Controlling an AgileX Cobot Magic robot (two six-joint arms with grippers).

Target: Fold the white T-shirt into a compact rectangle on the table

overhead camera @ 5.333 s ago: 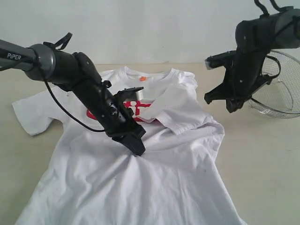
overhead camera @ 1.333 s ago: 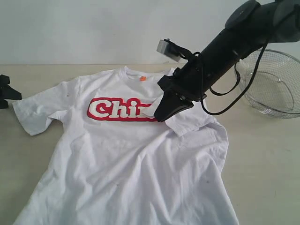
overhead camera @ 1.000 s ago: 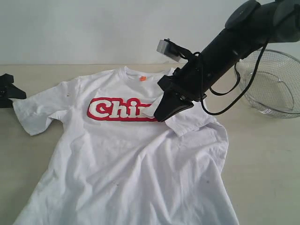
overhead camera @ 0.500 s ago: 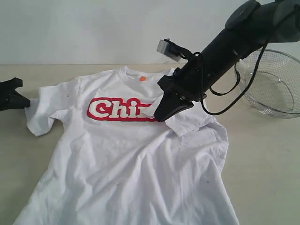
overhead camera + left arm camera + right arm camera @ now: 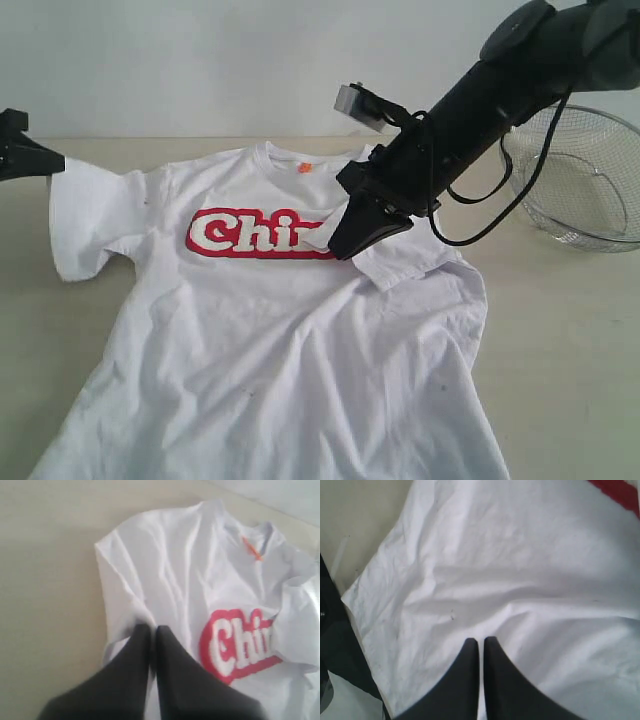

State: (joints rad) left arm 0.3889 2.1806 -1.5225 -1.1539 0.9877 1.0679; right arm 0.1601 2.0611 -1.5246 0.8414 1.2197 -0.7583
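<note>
The white T-shirt (image 5: 280, 340) lies face up on the table (image 5: 560, 330), its red-outlined lettering (image 5: 250, 233) partly covered by the right sleeve folded across the chest. At the far left my left gripper (image 5: 52, 163) is shut on the left sleeve's edge and holds it raised off the table. The left wrist view shows the left gripper (image 5: 150, 628) pinching that white cloth (image 5: 200, 580), with the orange neck tag (image 5: 252, 548) beyond. My right gripper (image 5: 336, 248) is shut, its tips held above the shirt. Mostly white cloth (image 5: 520, 555) shows around the right gripper (image 5: 481, 641) in the right wrist view.
A wire basket (image 5: 585, 190) stands at the back right, behind the right arm. A grey-white wall runs along the table's far edge. Bare tabletop shows to the right of the shirt and at the left (image 5: 30, 330).
My left gripper moved out to the far left, shut on the left sleeve's edge and lifted it upward. The right arm has moved in over the shirt.
</note>
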